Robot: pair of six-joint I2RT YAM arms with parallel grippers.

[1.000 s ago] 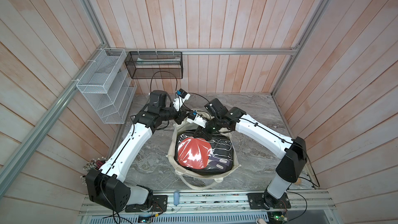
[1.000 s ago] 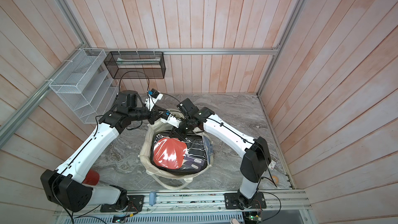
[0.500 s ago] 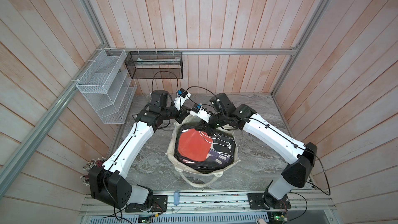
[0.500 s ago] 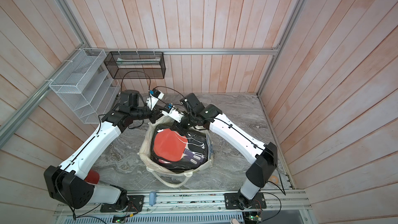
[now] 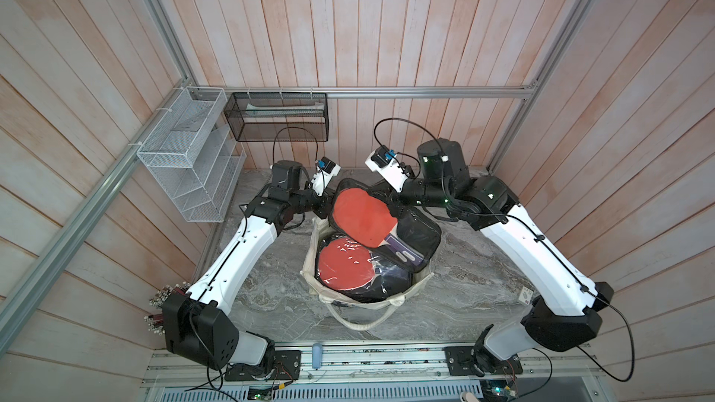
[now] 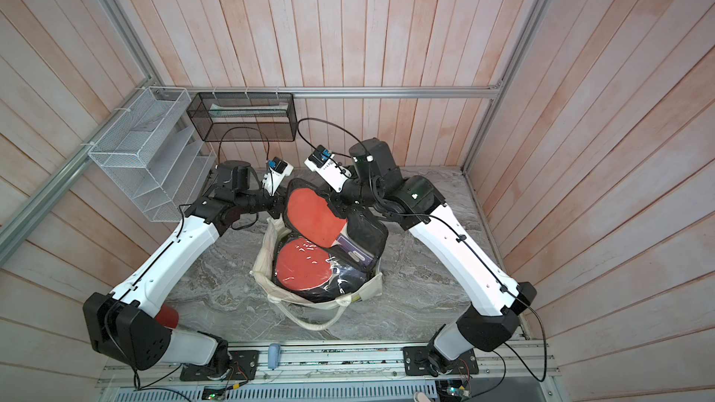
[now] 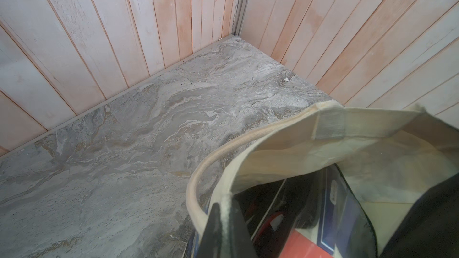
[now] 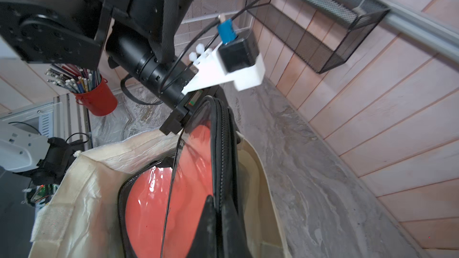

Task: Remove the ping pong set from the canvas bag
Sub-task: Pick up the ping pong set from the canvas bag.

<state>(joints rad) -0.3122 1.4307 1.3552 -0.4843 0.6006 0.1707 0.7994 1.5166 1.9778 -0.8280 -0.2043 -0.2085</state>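
Note:
The cream canvas bag (image 5: pixel 419 284) stands open at the middle of the table, its rope handle (image 5: pixel 367 320) lying toward the front. The ping pong set (image 5: pixel 361 218), a black zip case with red paddles behind clear plastic, is raised. It tilts above the bag's back rim and a second such case sits inside. My right gripper (image 8: pixel 217 199) is shut on the case's zipper edge (image 8: pixel 219 145). My left gripper (image 7: pixel 224 202) is shut on the bag's rim (image 7: pixel 285 145) at the back left. Both grippers show in both top views, left (image 6: pixel 276 210) and right (image 6: pixel 336 206).
A white mesh shelf (image 5: pixel 189 156) and a black mesh basket (image 5: pixel 278 117) hang on the back left walls. A red cup of pencils (image 8: pixel 96 95) stands by the left arm's base. A small card (image 5: pixel 527 297) lies at the table's right edge. Wooden walls close in three sides.
My right gripper has risen and moved back with the case's edge, so the whole case has come up out of the bag. The left gripper has kept its hold on the rim.

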